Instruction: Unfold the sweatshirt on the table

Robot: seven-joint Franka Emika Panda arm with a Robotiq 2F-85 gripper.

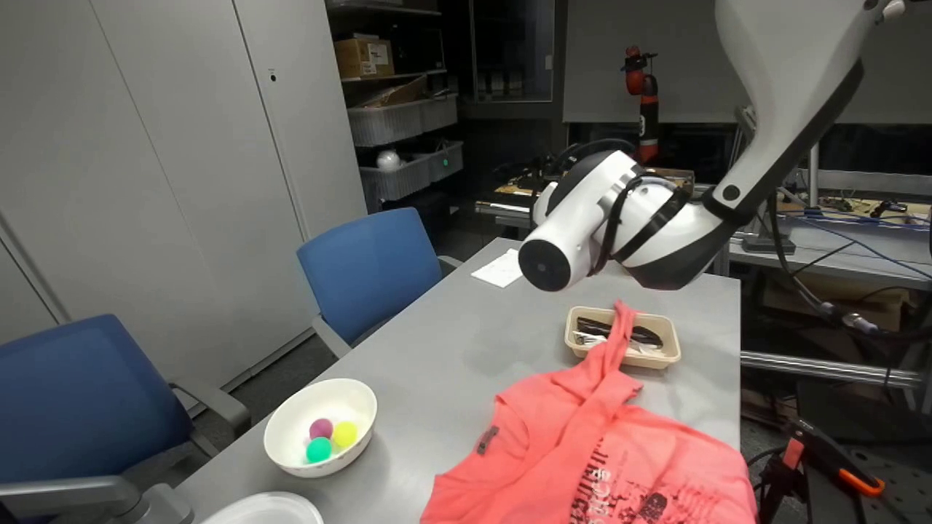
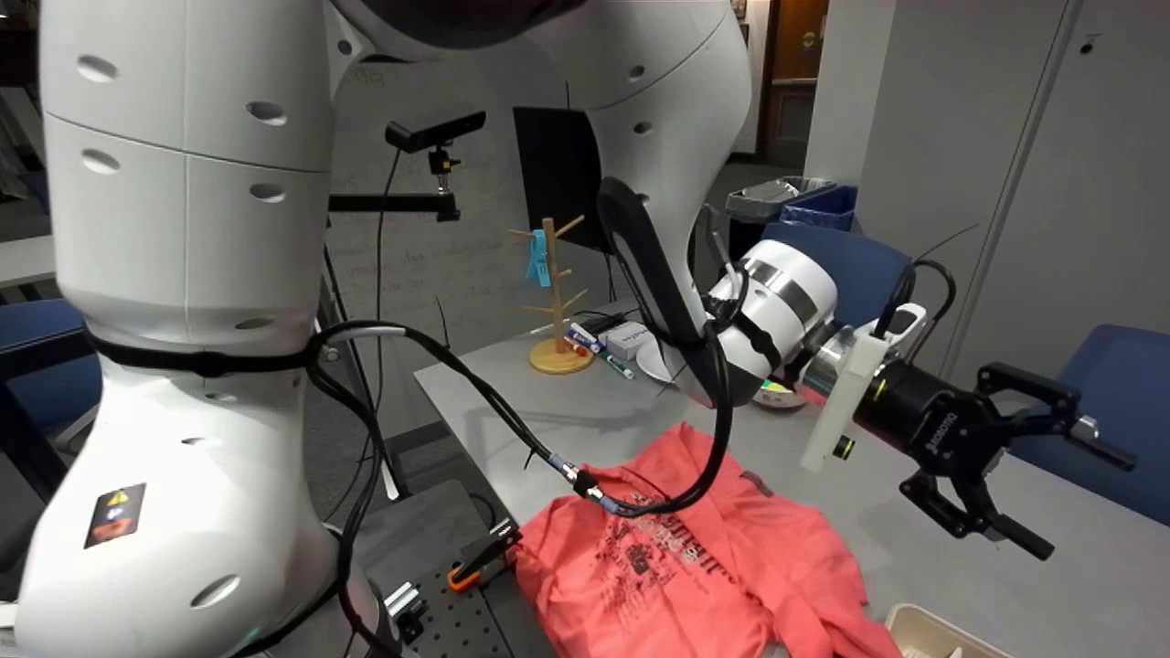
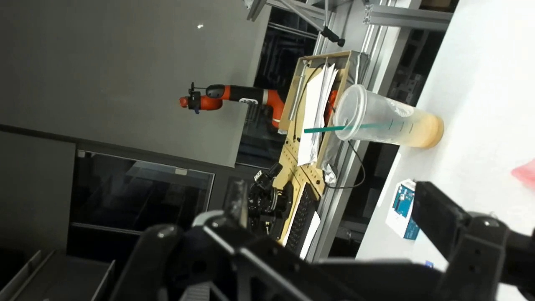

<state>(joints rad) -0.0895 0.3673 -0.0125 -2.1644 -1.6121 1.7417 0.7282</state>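
The coral-pink sweatshirt lies on the grey table (image 1: 466,349) in both exterior views (image 1: 553,437) (image 2: 676,567). Its dark printed front faces up. One sleeve runs folded diagonally across the body, and its narrow end (image 1: 620,335) lies over a tan tray. A small pink piece shows at the right edge of the wrist view (image 3: 526,172). My gripper (image 2: 1069,496) is open and empty, raised above the table and pointing away from the sweatshirt. Its spread fingers (image 3: 330,202) also show in the wrist view with nothing between them. In an exterior view the arm hides the gripper.
The tan tray (image 1: 569,338) holds dark and white utensils. A white bowl (image 1: 291,411) with coloured balls and a white plate (image 1: 266,509) are on the table. A wooden rack (image 2: 552,302) stands at the far end. The wrist view shows a plastic cup (image 3: 388,121) and a blue-white box (image 3: 403,209).
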